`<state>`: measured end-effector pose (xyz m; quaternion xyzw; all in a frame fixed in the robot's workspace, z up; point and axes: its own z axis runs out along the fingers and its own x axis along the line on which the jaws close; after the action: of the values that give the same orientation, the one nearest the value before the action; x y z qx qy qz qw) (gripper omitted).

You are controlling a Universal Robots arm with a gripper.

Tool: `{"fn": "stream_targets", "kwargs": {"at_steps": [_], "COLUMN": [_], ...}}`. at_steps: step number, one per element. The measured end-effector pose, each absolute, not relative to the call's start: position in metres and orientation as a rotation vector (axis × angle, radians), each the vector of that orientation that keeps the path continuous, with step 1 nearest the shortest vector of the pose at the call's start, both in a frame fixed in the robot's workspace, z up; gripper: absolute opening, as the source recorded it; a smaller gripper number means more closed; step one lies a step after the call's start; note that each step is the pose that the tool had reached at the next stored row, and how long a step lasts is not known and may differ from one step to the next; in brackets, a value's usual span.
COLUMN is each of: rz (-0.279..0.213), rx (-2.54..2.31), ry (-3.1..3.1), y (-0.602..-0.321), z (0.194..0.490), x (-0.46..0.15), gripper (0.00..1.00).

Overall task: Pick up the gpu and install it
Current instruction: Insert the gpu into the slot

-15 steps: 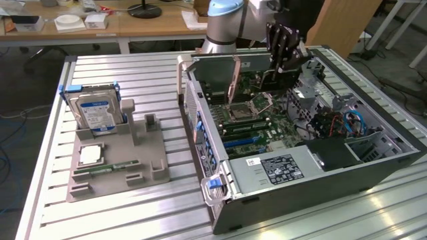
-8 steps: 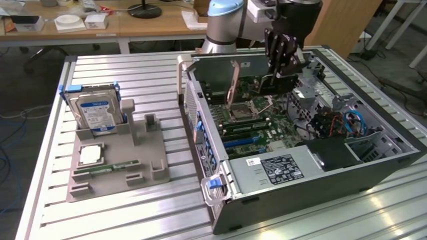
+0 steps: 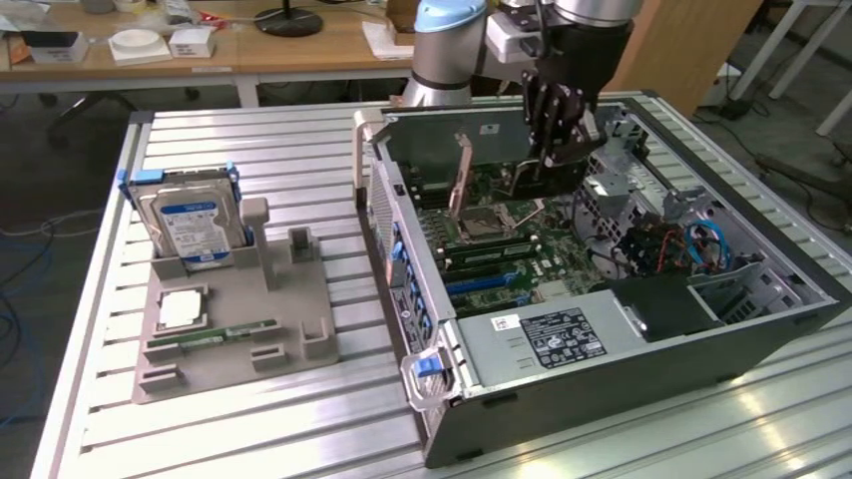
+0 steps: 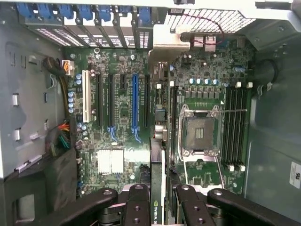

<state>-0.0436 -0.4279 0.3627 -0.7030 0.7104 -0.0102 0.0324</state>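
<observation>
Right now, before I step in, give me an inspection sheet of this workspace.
Surface: slatted metal table, carrying an open computer case and a grey fixture.
Job's things: gpu held edge-on over the motherboard; whether seated, cannot tell.
Clutter: hard drive upright in the fixture, memory stick standing on its long edge in it.
Grippers: pincer shut on the gpu.
Cables: blue and black wires inside the case.
Surroundings: wooden desk behind, with small boxes.
</observation>
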Motion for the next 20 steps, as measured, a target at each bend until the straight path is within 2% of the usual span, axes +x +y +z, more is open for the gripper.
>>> {"fn": "stream_targets", "kwargs": {"at_steps": [20], "rz": [-0.034], "rx": [-2.150], "ry": [2.203], "y": [-0.440], "z": [0.350], "x": [-0.052], "gripper": [0.26]}}
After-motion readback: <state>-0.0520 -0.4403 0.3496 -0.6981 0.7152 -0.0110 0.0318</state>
